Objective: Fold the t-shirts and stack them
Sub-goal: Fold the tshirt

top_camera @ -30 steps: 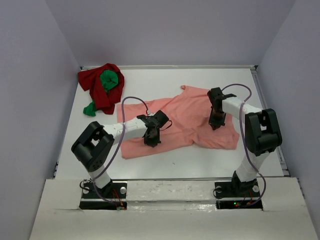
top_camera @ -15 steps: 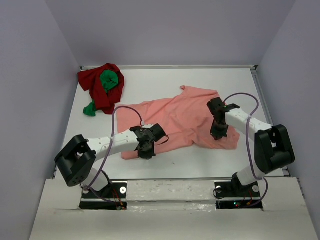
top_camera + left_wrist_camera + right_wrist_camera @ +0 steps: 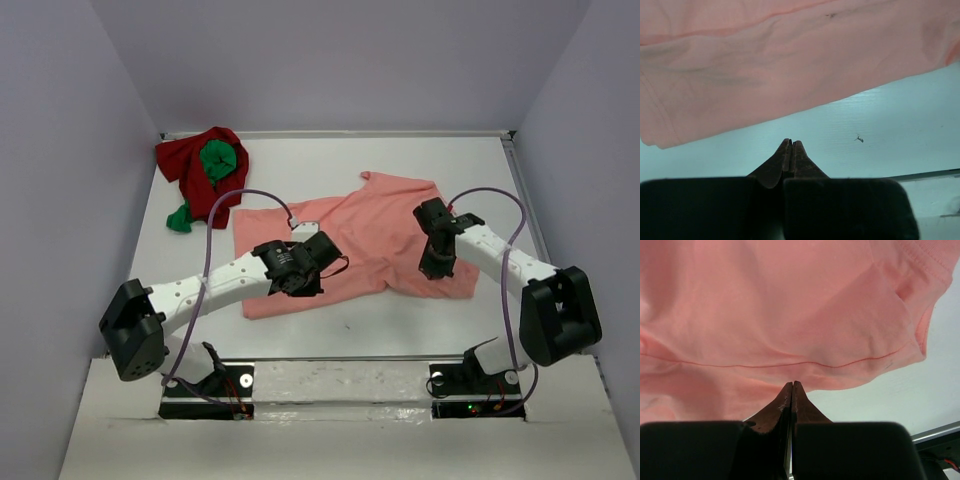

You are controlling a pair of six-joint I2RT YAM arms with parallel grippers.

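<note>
Both clenched, nothing visibly held: left gripper sits over the bare white tabletop with the large salmon-pink cloth t-shirt just ahead, right gripper at its hem, probably staging edge grabs; the crumpled dark red t-shirt and bright green t-shirt lie well beyond.

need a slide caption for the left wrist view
Left tool shut and empty, tips over bare table, just short of the edge of the salmon-pink t-shirt.
</note>
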